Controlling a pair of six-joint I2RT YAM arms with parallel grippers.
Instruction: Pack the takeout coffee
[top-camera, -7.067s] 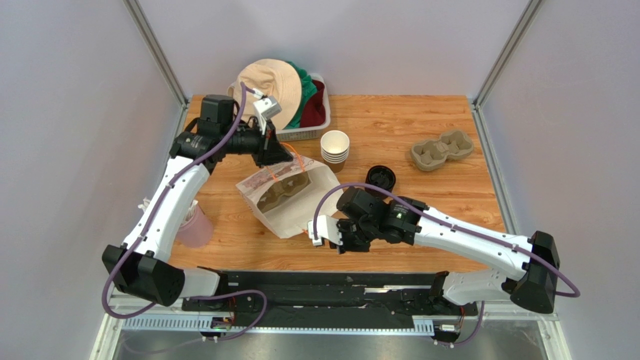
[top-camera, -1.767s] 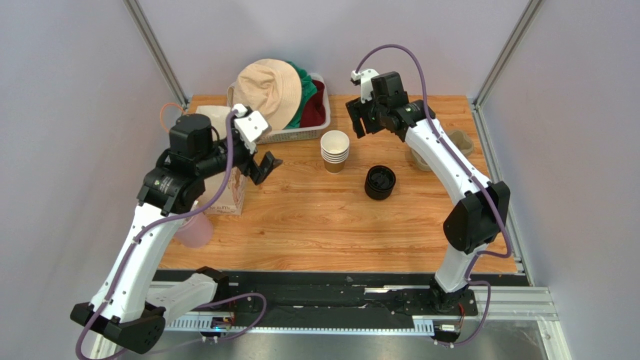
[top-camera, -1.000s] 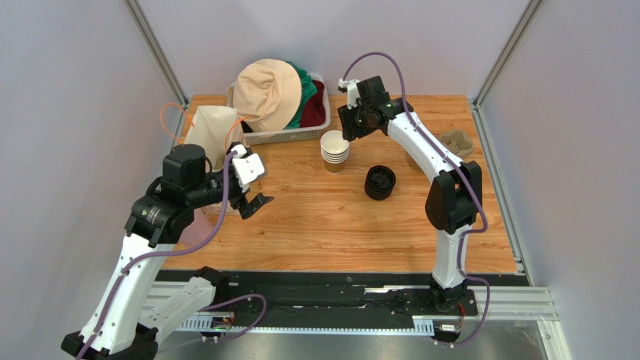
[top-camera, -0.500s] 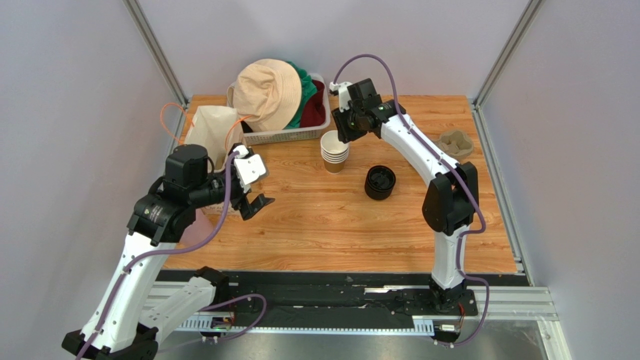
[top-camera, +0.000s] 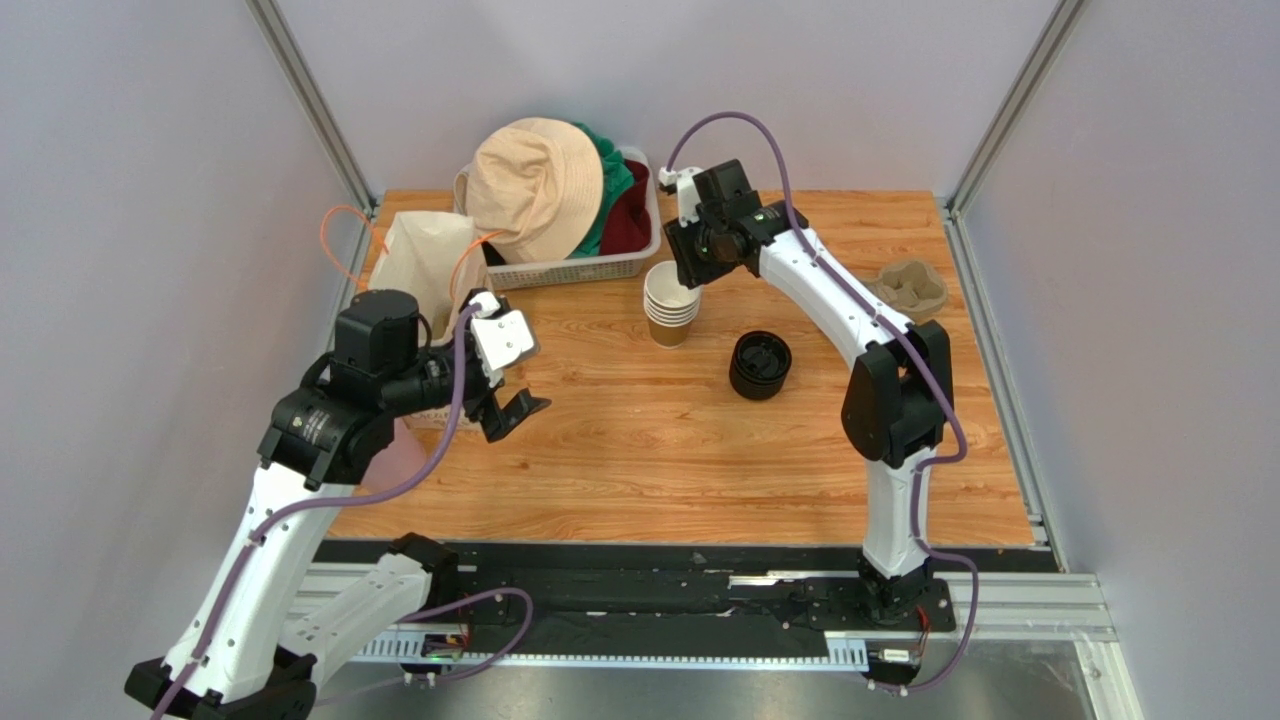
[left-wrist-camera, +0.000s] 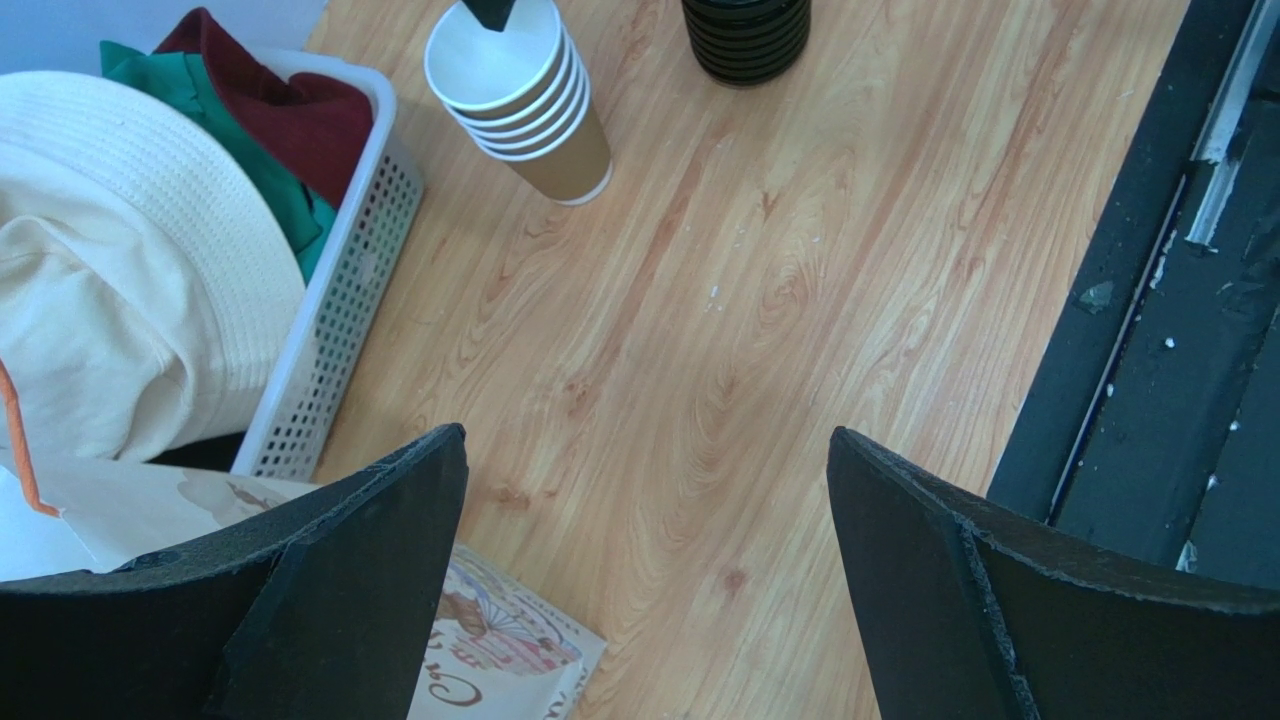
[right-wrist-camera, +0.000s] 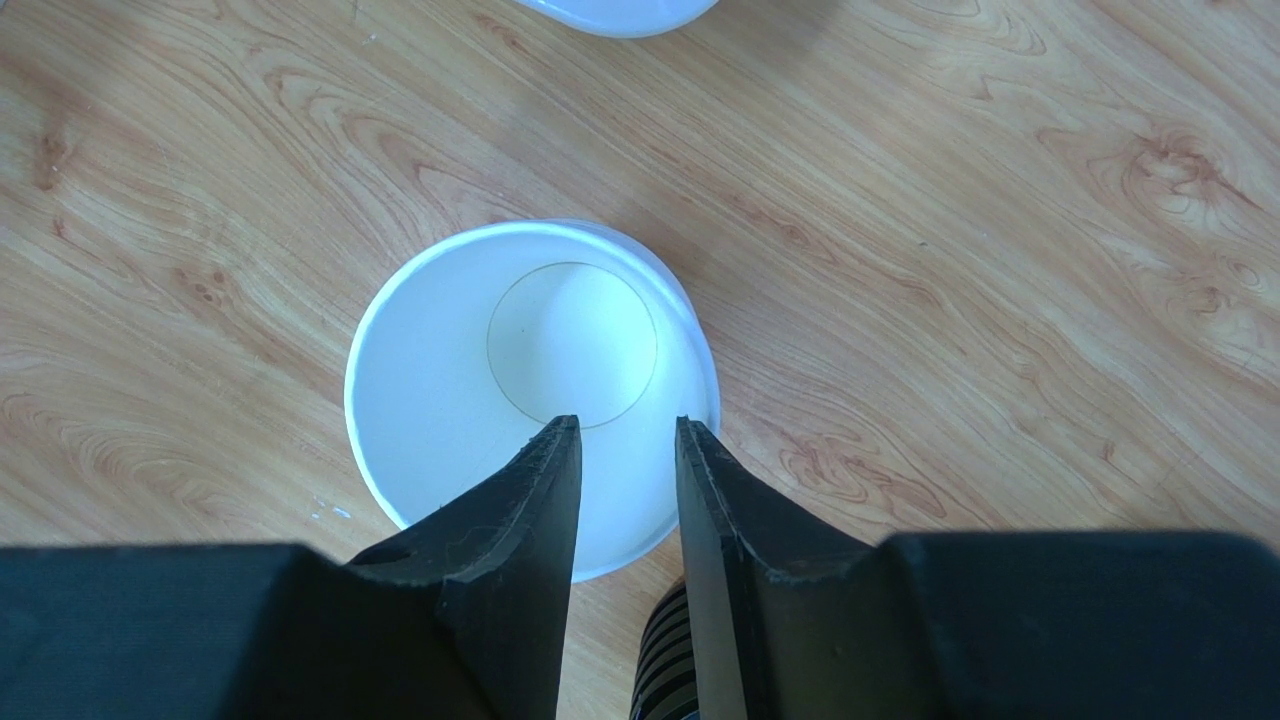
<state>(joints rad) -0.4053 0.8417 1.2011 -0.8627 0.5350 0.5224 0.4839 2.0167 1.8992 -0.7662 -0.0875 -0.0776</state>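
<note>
Wooden table (right-wrist-camera: 932, 240) bears the paper cup (right-wrist-camera: 436, 375) directly beneath the narrowly spread right hand (right-wrist-camera: 619, 432).

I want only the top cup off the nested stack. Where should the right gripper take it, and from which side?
I'd pinch the top cup by its white rim, one finger inside, one outside, coming straight down. It stands upright, mouth open, nested in the stack, so little of its side shows. The right gripper hangs over the mouth, jaws narrowly apart.

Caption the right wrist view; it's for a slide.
Right gripper, jaws slightly apart, over an empty white-lined paper cup.
</note>
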